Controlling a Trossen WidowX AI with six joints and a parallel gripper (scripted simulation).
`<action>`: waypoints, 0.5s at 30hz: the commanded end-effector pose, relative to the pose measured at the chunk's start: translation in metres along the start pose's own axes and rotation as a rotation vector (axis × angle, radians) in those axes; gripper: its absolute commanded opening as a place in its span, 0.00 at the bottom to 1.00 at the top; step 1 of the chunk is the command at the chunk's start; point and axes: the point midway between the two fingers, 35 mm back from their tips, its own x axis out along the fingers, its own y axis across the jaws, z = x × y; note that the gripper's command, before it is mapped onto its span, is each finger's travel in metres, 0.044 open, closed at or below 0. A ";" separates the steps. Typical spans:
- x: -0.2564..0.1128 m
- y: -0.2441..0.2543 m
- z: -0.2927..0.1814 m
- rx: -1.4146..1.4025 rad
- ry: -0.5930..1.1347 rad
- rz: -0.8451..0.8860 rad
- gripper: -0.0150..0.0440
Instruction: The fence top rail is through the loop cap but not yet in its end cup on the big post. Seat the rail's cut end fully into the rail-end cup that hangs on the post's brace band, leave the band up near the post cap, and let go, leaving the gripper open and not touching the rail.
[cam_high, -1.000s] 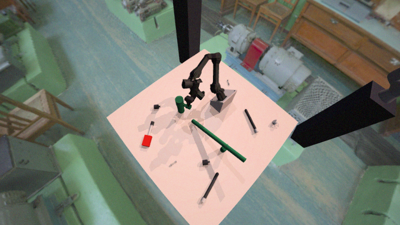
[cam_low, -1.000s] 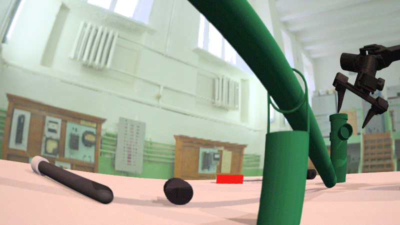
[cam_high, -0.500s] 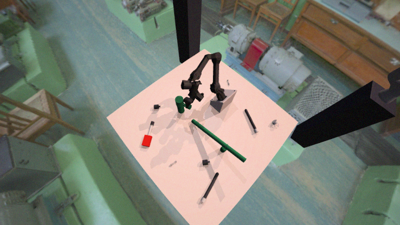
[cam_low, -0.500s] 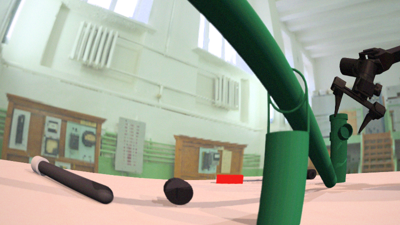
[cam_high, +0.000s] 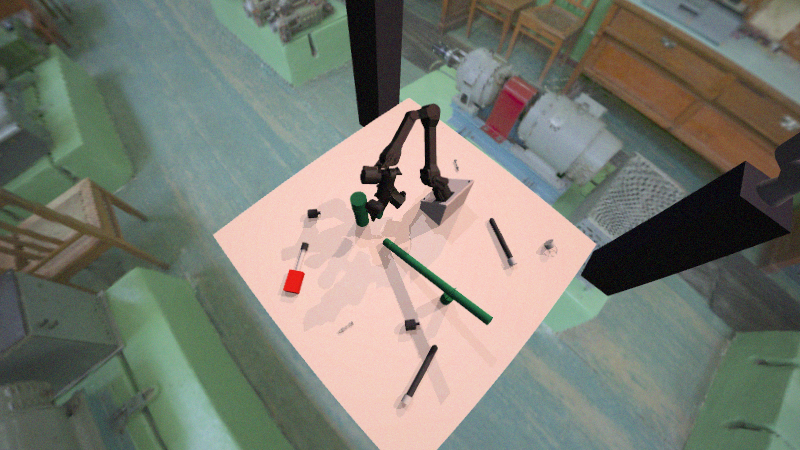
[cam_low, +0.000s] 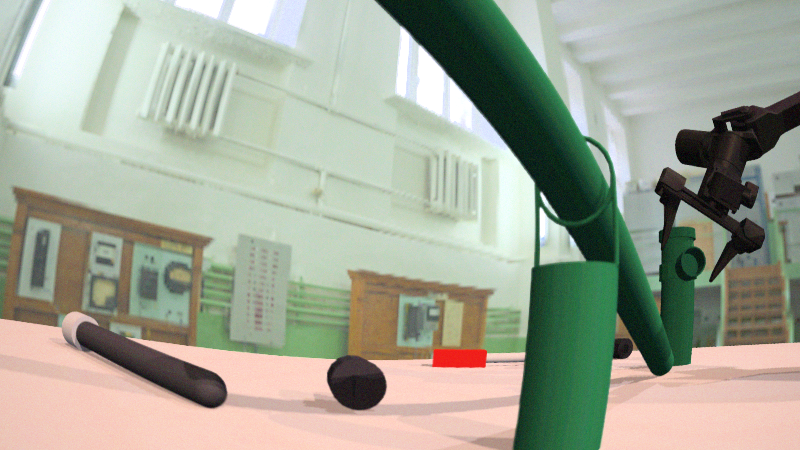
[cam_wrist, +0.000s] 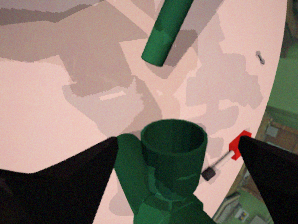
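The green rail (cam_high: 436, 274) (cam_low: 503, 100) (cam_wrist: 172, 27) runs through the loop cap (cam_low: 613, 179) on the small post (cam_low: 570, 347). Its near-gripper end slopes down to, or close to, the table, short of the big post (cam_high: 360, 211) (cam_low: 676, 324) and outside the cup. The rail-end cup (cam_low: 689, 265) (cam_wrist: 175, 175) hangs on the big post's side, a little below the post cap (cam_low: 678, 235), its round mouth empty. My gripper (cam_high: 386, 207) (cam_low: 688, 261) (cam_wrist: 180, 143) is open and empty, its fingers apart on either side of the cup. It is clear of the rail. Finger contact with the cup or post cannot be told.
Dark rods (cam_high: 500, 240) (cam_high: 419, 375) (cam_low: 148, 361) lie on the pink table (cam_high: 335, 380). Small black pieces (cam_high: 313, 213) (cam_high: 411, 324) (cam_low: 356, 383) and a red block (cam_high: 293, 281) (cam_low: 459, 358) on a thin stem lie around the posts. The grey arm base (cam_high: 454, 201) stands behind the rail.
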 end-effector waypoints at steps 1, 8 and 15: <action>0.009 0.002 0.004 -0.009 -0.012 0.009 1.00; 0.020 0.003 0.004 -0.010 -0.010 0.009 1.00; 0.031 0.005 0.004 -0.010 -0.008 0.009 1.00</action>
